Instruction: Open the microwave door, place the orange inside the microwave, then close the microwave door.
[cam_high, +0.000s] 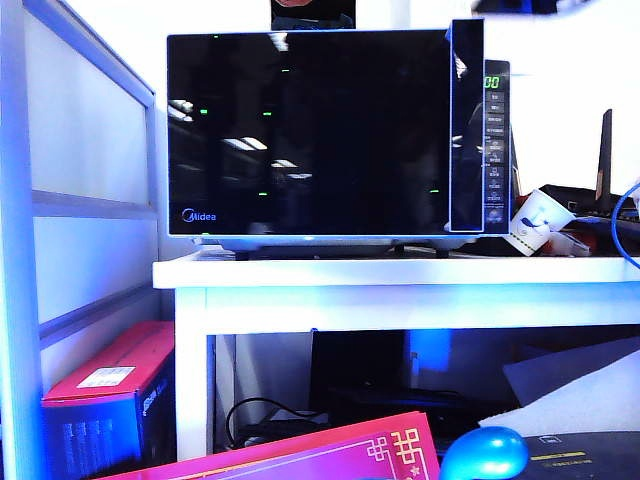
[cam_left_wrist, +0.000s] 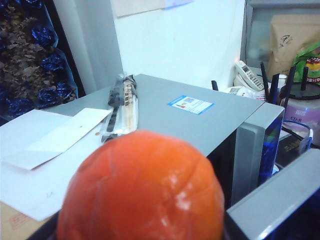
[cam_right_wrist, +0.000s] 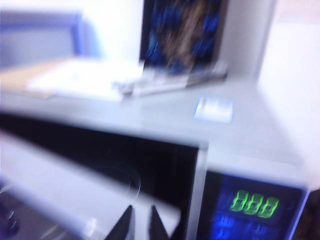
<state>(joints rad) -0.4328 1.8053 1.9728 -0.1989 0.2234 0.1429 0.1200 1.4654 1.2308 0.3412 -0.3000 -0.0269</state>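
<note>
The microwave (cam_high: 496, 150) stands on a white table, its green display (cam_right_wrist: 256, 204) lit. Its glossy black door (cam_high: 300, 130) is ajar. In the right wrist view the door's pale top edge (cam_right_wrist: 60, 175) swings out from the dark cavity. My right gripper (cam_right_wrist: 141, 225) hovers at the door's free edge, its dark fingertips almost together with nothing between them. The orange (cam_left_wrist: 142, 187) fills the foreground of the left wrist view, held in my left gripper (cam_left_wrist: 142, 222) level with the microwave's grey top (cam_left_wrist: 200, 125). The left fingers are hidden behind the fruit.
On the microwave's top lie white papers (cam_left_wrist: 45, 135), a wrapped bundle (cam_left_wrist: 120, 107) and a blue label (cam_left_wrist: 190, 104). A paper cup (cam_high: 535, 222) lies right of the microwave on the table (cam_high: 400, 272). Below are a red box (cam_high: 110, 380) and a glossy blue object (cam_high: 485, 455).
</note>
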